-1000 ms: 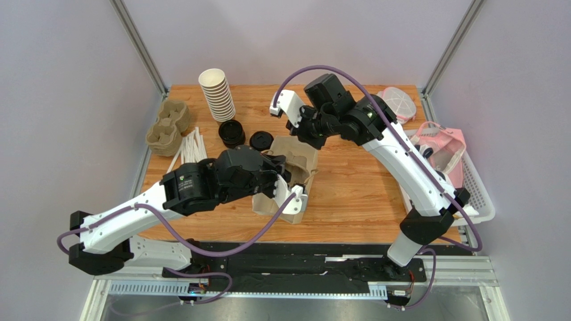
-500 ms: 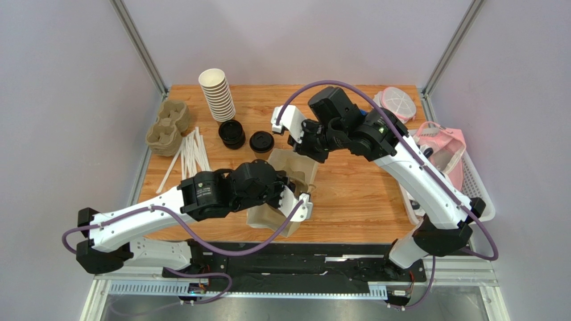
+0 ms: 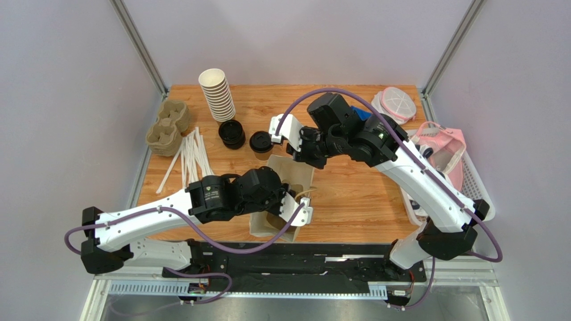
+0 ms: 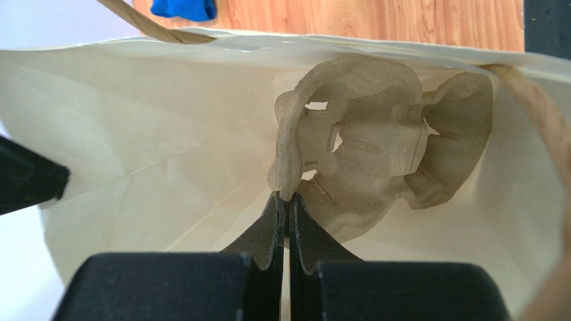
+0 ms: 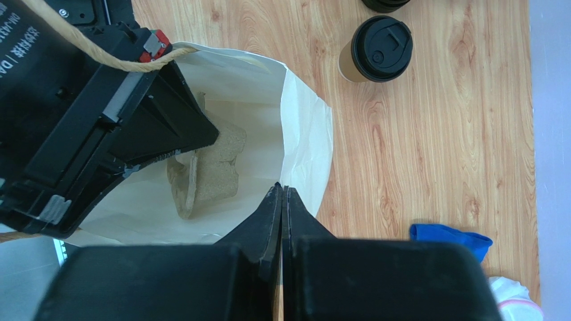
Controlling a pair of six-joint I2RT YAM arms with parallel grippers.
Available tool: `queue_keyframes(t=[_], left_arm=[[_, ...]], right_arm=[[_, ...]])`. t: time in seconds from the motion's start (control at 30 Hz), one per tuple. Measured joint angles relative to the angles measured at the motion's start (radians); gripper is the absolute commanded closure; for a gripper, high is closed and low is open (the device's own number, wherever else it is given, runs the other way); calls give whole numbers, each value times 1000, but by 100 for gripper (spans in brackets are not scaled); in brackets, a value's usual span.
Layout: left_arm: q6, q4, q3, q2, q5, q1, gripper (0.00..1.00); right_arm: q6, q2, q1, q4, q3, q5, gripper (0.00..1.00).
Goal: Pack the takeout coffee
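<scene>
SPOTTER: Grey-walled booth, wooden table (image 3: 362, 194): your two arms are meeting over an open paper bag (image 3: 298, 175) at mid-table. Your left gripper (image 4: 288, 200) is reaching down inside it, jaws pinched tight on the rim of a pulp carrier (image 4: 375, 160). Your right gripper (image 5: 281, 190) is clamping the bag's rim on the far side, fingers shut on the paper.

OPERATOR: And the coffee?

SPOTTER: The coffee (image 5: 375, 50) is standing upright on the table just beyond the bag, lid on, near the stacked lids (image 3: 232, 134). Nothing is touching it.

OPERATOR: What is threatening the job from here?

SPOTTER: Three things, as I am judging it. The carrier is hanging on edge, tilted rather than flat. If you are letting go now, it is likely landing askew, and a cup set into it is then likely tipping. The bag is looking soft and is probably leaning on your pinch for its shape. Pulling the left arm out fast is risking dragging a wall along or tearing the rim at the right gripper. And your right arm is hovering near the coffee, so a careless swing is risking knocking it over.
</scene>
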Motion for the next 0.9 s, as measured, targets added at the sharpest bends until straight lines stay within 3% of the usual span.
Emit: queue_keyframes(t=[0.8, 0.9], left_arm=[[-82, -1, -50, 92, 63, 51, 100], [-92, -1, -50, 96, 63, 51, 89]], right_arm=[[-31, -1, 2, 19, -39, -21, 100], [-36, -1, 2, 23, -46, -21, 100]])
